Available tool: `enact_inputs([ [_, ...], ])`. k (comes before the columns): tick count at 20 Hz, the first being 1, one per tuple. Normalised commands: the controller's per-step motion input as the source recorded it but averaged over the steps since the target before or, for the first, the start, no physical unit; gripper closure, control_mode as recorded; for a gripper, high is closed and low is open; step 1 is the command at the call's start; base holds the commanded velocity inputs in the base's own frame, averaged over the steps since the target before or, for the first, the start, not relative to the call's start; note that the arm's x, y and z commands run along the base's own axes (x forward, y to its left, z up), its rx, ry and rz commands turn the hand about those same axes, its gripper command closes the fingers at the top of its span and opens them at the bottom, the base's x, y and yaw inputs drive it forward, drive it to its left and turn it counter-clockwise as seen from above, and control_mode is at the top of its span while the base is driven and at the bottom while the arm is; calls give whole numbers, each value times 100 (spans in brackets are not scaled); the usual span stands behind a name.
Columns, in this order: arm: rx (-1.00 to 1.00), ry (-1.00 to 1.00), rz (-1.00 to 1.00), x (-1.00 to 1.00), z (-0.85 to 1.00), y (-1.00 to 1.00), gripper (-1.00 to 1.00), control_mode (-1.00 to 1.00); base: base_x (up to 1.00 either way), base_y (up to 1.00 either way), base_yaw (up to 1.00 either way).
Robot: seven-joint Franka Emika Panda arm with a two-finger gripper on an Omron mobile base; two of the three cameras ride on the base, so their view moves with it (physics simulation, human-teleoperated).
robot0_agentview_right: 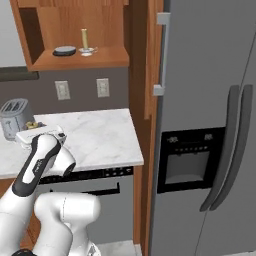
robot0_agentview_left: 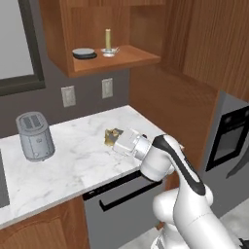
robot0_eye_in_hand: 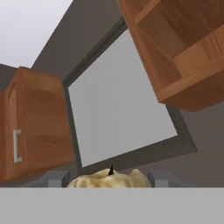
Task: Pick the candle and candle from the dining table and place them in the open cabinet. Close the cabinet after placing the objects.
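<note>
The gripper (robot0_agentview_left: 113, 137) at frame centre is clamped across the golden candle (robot0_agentview_left: 114, 136), a light, rigid, slippery spool best held at its waist, above the bench (robot0_agentview_left: 73, 160).

1. Left base view: from behind and left of the gripper (robot0_agentview_left: 113, 138), facing forward and down.
2. Right base view: from behind and right of the gripper (robot0_agentview_right: 31, 125); shares the open cabinet (robot0_agentview_left: 114, 61) (robot0_agentview_right: 80, 59) above it.
3. Hand view: close along the fingers, angled upward at the cabinet (robot0_eye_in_hand: 183, 65).
</note>
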Motion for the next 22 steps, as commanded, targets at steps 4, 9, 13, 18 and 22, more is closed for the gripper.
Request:
enact_inputs([
  [4, 0, 0, 0, 0, 0, 0, 100, 100, 24, -3, -9],
  [9, 0, 0, 0, 0, 0, 0, 100, 100, 1, -19, -8],
  [13, 0, 0, 0, 0, 0, 0, 100, 100, 2, -18, -8],
  [18, 0, 0, 0, 0, 0, 0, 100, 100, 1, -4, -2],
  [22, 0, 0, 0, 0, 0, 0, 100, 100, -5, -8, 0],
])
